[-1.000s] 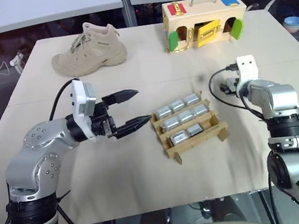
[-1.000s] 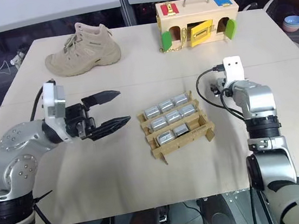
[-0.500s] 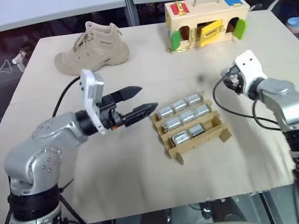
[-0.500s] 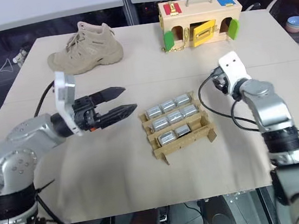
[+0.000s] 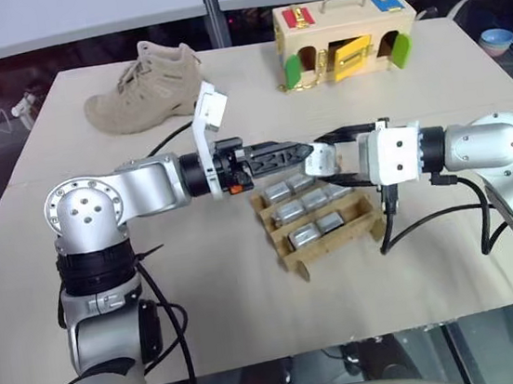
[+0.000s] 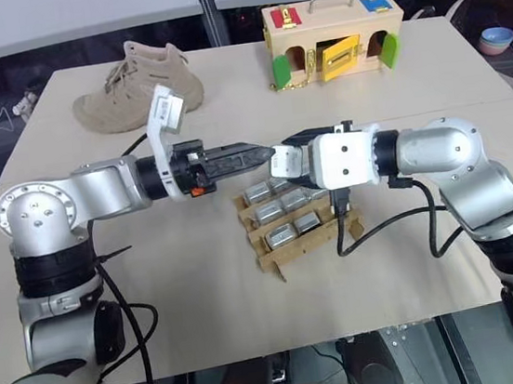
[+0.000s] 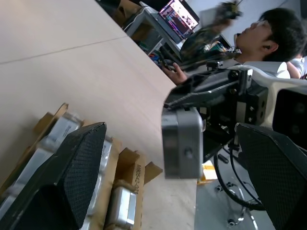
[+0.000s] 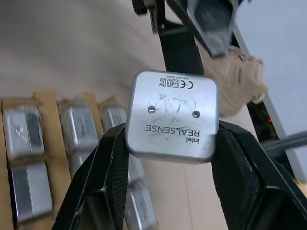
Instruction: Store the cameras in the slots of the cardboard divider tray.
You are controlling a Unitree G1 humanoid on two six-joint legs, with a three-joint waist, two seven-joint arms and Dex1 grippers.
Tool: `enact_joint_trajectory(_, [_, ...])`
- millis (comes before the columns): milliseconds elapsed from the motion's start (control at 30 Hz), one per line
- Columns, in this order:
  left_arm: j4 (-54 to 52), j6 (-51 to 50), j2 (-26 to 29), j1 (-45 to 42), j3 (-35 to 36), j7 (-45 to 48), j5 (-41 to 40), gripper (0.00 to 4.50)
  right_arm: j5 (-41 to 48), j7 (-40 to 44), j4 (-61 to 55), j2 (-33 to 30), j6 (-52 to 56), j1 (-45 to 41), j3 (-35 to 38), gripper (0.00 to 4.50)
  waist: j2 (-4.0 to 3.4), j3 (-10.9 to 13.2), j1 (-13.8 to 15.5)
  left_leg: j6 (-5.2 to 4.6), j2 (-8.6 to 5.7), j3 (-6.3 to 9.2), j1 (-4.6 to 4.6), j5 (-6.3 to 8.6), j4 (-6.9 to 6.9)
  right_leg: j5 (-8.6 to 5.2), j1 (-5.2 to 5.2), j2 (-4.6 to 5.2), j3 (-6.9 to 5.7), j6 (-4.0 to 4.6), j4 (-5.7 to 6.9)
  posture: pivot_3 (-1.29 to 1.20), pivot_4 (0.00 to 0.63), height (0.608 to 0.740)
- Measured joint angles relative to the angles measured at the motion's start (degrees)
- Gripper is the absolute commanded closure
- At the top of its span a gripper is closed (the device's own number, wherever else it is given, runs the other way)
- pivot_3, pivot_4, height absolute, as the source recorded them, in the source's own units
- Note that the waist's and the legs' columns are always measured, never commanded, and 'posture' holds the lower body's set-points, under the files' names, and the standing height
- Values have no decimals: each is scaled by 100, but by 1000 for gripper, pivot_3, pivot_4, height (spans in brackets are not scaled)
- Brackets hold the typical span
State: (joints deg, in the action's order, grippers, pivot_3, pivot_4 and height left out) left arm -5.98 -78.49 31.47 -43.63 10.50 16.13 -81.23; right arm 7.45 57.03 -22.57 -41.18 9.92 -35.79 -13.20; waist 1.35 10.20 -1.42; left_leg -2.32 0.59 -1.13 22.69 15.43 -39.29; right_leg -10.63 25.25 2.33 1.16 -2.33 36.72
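My right gripper is shut on a silver-grey camera and holds it level above the far side of the cardboard divider tray. In the right wrist view, the camera sits clamped between both black fingers. My left gripper points right at this camera and is open, its fingertips on either side of it. From the left wrist, the camera hangs between the wide-spread fingers without touching them. Several cameras lie in the tray's slots.
A tan shoe and a pale wooden box with coloured doors stand at the table's far side. A black cable droops from my right wrist beside the tray. A person sits beyond the table.
My right arm has swung in from the right side to the middle, above the tray, with a camera in its fingers. My left gripper has reached right toward it and rolled.
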Motion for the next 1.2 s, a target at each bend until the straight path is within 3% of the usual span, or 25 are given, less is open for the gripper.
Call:
enact_joint_trajectory(100, [21,0,7,-5,0,-9,-4,843,-12,5,-86,39,46,2,-1,2616,0,0,63,8,-1,-1,0,-4,0,0,1,3,-1,0,0,0,150,740])
enact_joint_trajectory(300, [46,-49,-26,-47,-26,6,-223,3738,-26,7,-205,105,262,3,-14,2616,0,0,90,13,-5,4,6,-7,0,0,1,12,-8,0,0,0,150,740])
enact_joint_trajectory(333, [46,-49,-29,-50,-34,-1,-222,3855,-22,11,-205,106,291,2,-14,2616,0,0,87,12,-7,3,5,-7,0,0,1,12,-7,0,0,0,150,740])
enact_joint_trajectory(567, [212,-48,-107,-89,-97,-34,-218,3839,21,73,-209,109,529,1,12,2616,0,0,85,5,-13,6,6,-3,1,0,2,12,-10,0,0,0,150,740])
enact_joint_trajectory(700, [230,-48,-149,-152,-178,-12,-204,3839,307,74,-302,156,847,1,99,791,0,0,84,4,-13,7,6,-3,1,0,1,12,-11,0,0,0,150,740])
enact_joint_trajectory(733, [231,-47,-165,-221,-232,8,-160,3839,332,36,-316,158,863,14,138,162,1,0,90,4,-14,9,9,-3,1,0,1,12,-13,0,-1,0,150,740])
enact_joint_trajectory(900, [304,90,-223,-685,-481,301,365,3839,689,215,-191,-514,1048,780,988,73,3,1,212,-2,-25,13,13,1,0,-1,-9,19,-23,-1,-18,0,150,740])
enact_joint_trajectory(1000, [442,289,-417,-1002,-919,714,942,3839,1368,521,355,-606,1107,1006,1784,73,3,2,217,-6,-28,6,14,2,1,-1,-12,19,-18,-1,-28,0,150,740])
enact_joint_trajectory(1200, [729,781,-637,-1534,-2204,1729,2334,3839,2281,2426,1789,-1651,1095,744,2251,73,1,3,178,-11,-19,-5,13,5,7,-1,-11,6,-14,-2,-39,0,150,740])
